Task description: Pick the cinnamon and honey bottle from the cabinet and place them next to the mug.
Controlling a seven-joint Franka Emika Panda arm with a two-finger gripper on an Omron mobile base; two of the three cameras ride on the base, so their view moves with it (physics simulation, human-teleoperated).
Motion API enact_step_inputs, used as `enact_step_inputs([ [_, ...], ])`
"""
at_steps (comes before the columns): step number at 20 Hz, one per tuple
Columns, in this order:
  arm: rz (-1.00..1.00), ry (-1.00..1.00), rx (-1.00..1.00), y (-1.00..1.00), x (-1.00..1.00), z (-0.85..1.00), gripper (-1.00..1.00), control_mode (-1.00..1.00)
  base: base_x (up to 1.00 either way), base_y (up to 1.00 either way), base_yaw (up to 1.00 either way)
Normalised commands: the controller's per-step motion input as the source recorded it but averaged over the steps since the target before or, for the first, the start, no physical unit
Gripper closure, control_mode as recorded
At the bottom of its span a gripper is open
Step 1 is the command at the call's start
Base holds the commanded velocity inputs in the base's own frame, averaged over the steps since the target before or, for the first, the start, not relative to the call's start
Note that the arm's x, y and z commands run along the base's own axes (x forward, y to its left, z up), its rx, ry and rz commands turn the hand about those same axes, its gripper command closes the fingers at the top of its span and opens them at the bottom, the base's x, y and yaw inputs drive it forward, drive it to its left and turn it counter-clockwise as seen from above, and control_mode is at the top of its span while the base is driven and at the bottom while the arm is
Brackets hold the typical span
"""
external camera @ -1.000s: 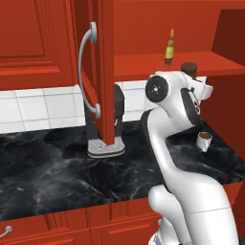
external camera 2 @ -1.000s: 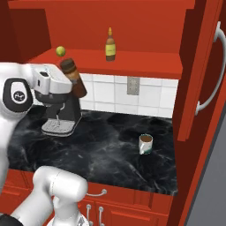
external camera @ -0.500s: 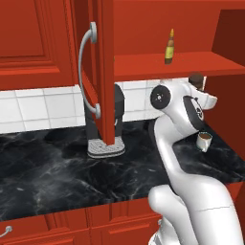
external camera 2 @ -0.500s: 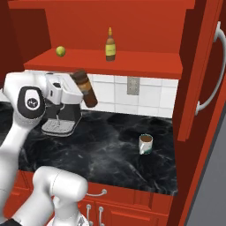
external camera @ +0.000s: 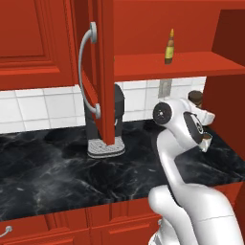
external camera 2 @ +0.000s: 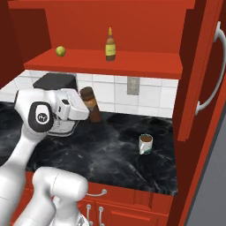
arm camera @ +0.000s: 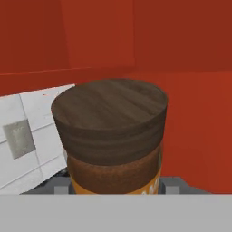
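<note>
A: so where's the cinnamon (external camera 2: 89, 104) right now?

B: pinched in the tool (external camera 2: 82, 110), tilted a bit, hanging above the black worktop (external camera 2: 110, 154). In the hand view its dark cap (arm camera: 110, 115) sits right in front of the tool.

A: and the honey bottle (external camera 2: 110, 45)?

B: up on the cabinet (external camera 2: 132, 26) shelf, above the tool and a little to the right in the right base view. The mug (external camera 2: 145, 144) is on the worktop, lower and off to the right of the tool.
</note>
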Motion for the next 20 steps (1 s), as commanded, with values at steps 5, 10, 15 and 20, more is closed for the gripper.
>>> enact_step_inputs([
  [5, 0.0, 0.09, 0.03, 0.0, 0.16, -0.73, 1.0, -1.0, 0.0, 0.0, 0.0],
  [10, 0.0, 0.09, 0.03, 0.0, 0.18, -0.62, 1.0, -1.0, 0.0, 0.0, 0.0],
  [15, 0.0, 0.15, 0.03, 0.0, 0.39, -0.58, 1.0, -1.0, 0.0, 0.0, 0.0],
  [20, 0.0, 0.14, 0.01, -0.15, 0.64, -0.16, 1.0, -1.0, 0.0, 0.0, 0.0],
])
